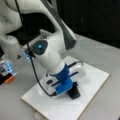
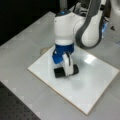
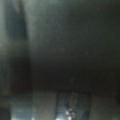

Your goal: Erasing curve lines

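On the white board (image 2: pixel 95 82), near its centre, the gripper (image 2: pixel 65 71) is pressing a black eraser block (image 2: pixel 58 72) down, fingers closed around it; no curve lines are showing.

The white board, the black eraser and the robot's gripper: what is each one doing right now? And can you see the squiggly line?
white board: lying flat on the grey table, surface looks bare.
black eraser: down on the board, under the gripper.
gripper: lowered onto the eraser, over the board's middle in both front views.
curve lines: none visible on the board; any under the eraser or arm are hidden.
wrist view: dark, shows nothing clear.
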You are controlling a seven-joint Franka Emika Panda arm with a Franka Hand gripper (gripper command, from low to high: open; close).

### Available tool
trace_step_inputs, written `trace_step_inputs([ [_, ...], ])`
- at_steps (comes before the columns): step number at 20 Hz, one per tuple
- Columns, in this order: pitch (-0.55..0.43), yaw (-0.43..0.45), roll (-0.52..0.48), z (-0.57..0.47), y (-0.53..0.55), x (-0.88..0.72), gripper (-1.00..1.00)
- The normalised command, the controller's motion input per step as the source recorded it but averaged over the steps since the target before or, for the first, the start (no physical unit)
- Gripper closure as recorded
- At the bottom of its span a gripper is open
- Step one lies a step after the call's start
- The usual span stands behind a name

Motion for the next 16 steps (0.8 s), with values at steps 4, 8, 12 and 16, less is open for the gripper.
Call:
trace_step_inputs([
  [4,0.015,-0.169,0.072,-0.82,0.13,0.8,1.0],
  [8,0.009,-0.204,0.073,-0.87,0.23,0.89,1.0],
  [12,0.011,-0.198,0.071,-0.89,0.26,0.91,1.0],
  [16,0.022,-0.182,0.049,-0.88,0.22,0.86,1.0],
])
